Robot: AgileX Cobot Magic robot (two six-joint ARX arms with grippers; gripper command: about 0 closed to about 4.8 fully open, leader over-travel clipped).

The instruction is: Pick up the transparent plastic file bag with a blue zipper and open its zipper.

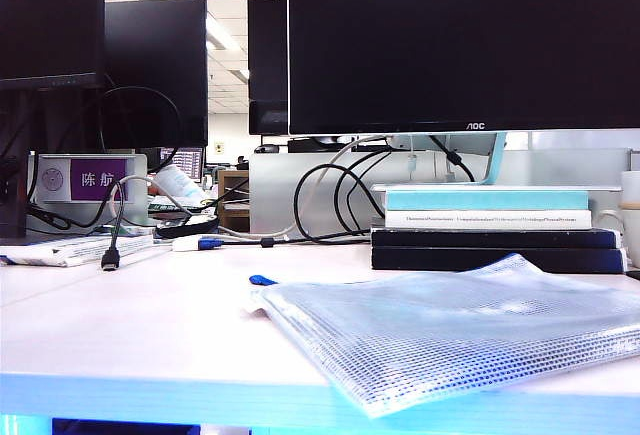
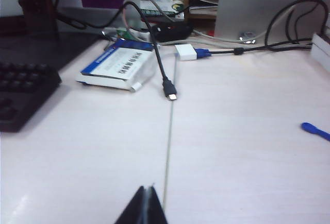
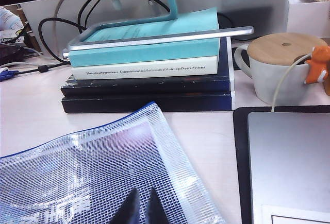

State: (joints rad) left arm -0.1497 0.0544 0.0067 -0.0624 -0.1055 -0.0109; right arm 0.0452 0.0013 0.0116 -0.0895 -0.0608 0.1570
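The file bag point(image 1: 450, 325) lies flat on the white table at the front right, a clear mesh pouch. Its zipper runs along the far edge as a thin blue strip point(image 3: 93, 130), and the blue pull tab point(image 1: 262, 280) sticks out at the bag's left corner. The tab point(image 2: 314, 130) also shows in the left wrist view, far to the side of my left gripper point(image 2: 148, 188), which is shut and empty over bare table. My right gripper point(image 3: 143, 190) hovers above the bag's mesh point(image 3: 103, 172), its tips nearly together with nothing between them. Neither gripper shows in the exterior view.
A stack of books point(image 1: 495, 230) under a monitor stand point(image 3: 154, 36) sits just behind the bag. A lidded mug point(image 3: 281, 69) and a grey laptop point(image 3: 289, 167) lie beside it. A keyboard point(image 2: 20, 95), a booklet point(image 2: 121, 67) and a dangling cable plug point(image 2: 170, 90) are on the left.
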